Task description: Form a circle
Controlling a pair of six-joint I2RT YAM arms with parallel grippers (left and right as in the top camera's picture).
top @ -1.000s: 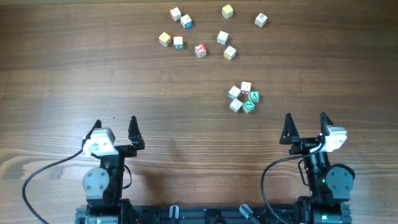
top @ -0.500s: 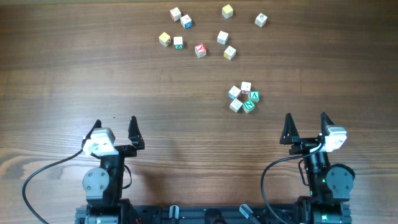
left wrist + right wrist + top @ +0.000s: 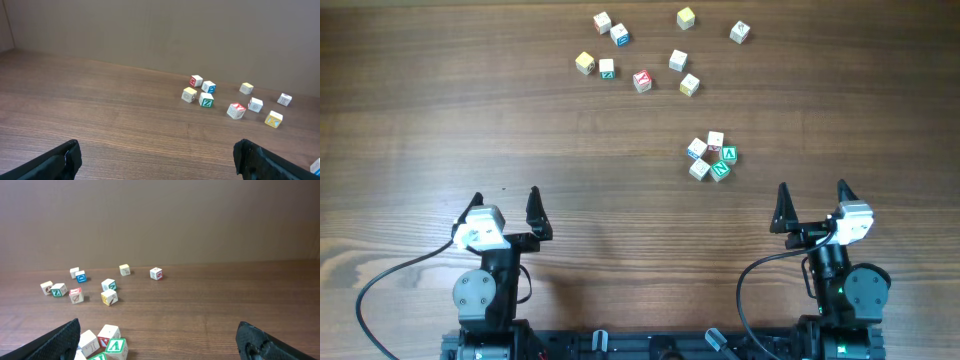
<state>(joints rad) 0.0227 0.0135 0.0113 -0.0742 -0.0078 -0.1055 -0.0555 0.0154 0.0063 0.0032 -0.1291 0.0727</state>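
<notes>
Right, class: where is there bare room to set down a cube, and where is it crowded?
Free: the wide stretch between the scattered cubes and the left pincer; also right of the circle. Crowded: among the scattered cubes, around the circle.

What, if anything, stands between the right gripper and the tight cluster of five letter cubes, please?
Nothing visible does. Only bare table lies between the open right gripper and the cluster of five cubes, which sits ahead and to its left. The scattered cubes lie farther away, beyond the cluster.
</notes>
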